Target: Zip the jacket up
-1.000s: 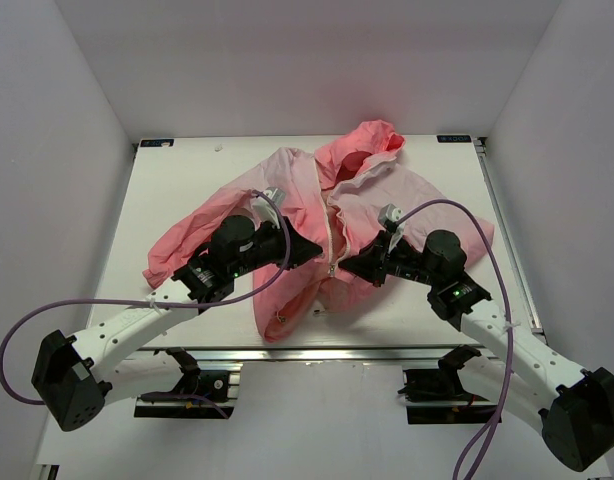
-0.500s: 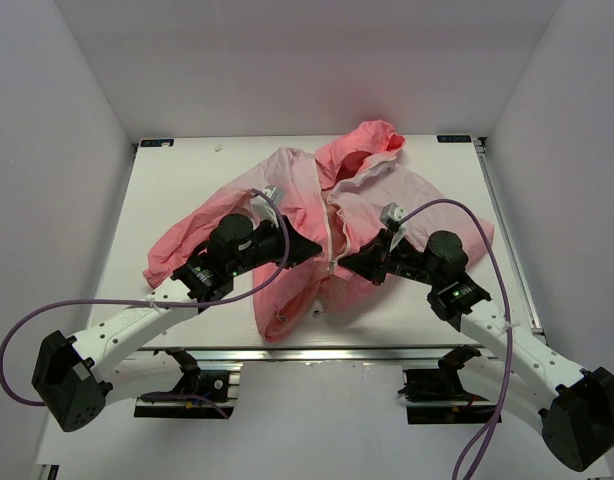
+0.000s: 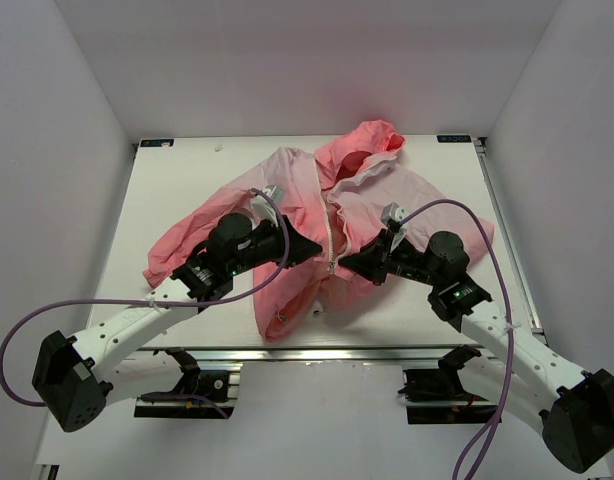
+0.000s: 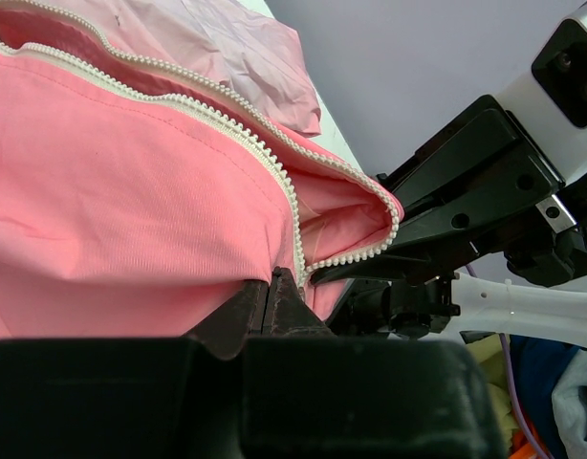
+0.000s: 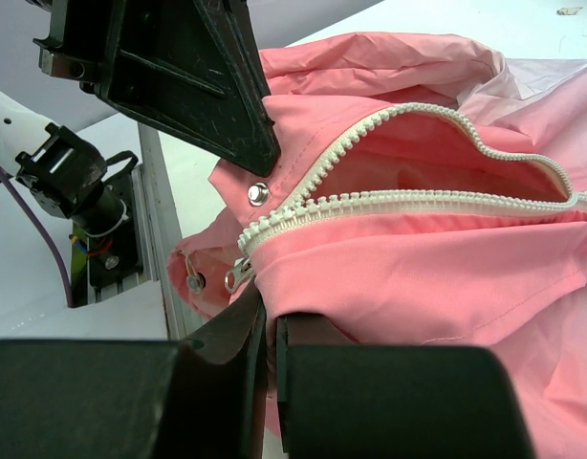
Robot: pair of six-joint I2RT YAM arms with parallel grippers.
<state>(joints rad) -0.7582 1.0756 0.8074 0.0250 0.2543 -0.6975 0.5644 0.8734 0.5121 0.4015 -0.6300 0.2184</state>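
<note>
The pink hooded jacket (image 3: 317, 215) lies front up on the white table (image 3: 187, 170), hood at the far end. Its white zipper (image 3: 334, 240) is open along most of its length. My left gripper (image 3: 315, 250) is shut on the jacket's left front panel (image 4: 131, 220) next to the zipper teeth near the hem. My right gripper (image 3: 349, 264) is shut on the right front panel (image 5: 418, 268) just under the zipper's lower end. The zipper pull (image 5: 238, 275) hangs beside my right fingers (image 5: 238, 330). The two grippers face each other across the zipper.
The jacket's sleeves spread left (image 3: 182, 240) and right (image 3: 467, 225) over the table. White walls enclose the table on three sides. A metal rail (image 3: 317, 352) runs along the near edge. A snap button (image 5: 258, 192) sits by the zipper's lower end.
Barely any: my right gripper has stayed where it was. The left arm and the jacket look unchanged.
</note>
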